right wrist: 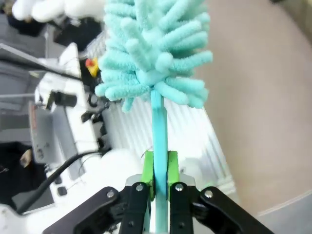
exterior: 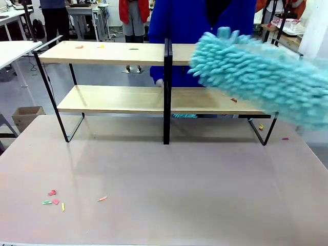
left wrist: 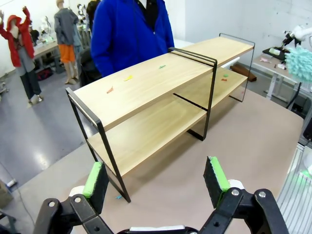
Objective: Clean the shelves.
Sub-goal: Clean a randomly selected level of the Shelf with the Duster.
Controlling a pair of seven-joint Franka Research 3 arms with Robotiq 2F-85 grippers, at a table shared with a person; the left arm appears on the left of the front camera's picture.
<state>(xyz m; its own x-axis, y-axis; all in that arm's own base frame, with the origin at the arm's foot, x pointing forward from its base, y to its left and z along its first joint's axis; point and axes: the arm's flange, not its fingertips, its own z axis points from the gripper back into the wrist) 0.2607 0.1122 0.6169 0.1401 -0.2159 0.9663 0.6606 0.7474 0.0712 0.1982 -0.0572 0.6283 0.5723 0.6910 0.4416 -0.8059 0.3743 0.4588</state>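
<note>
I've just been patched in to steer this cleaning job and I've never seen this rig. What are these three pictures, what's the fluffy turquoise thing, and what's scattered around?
The wide picture looks across a large beige tabletop from between two robot arms, toward a person in a blue top at the far side. On the table stands the two-tier rack of light-wood boards in a thin black frame: the shelves to clean.

The other two pictures come from cameras on the arms' wrists. The left gripper, black with green pads, is open and empty, facing the rack's end.

The right gripper is shut on the thin stem of a fluffy turquoise duster, which shows blurred at the right of the front view.

Small coloured scraps lie on the top board, the lower board and the tabletop.
</note>
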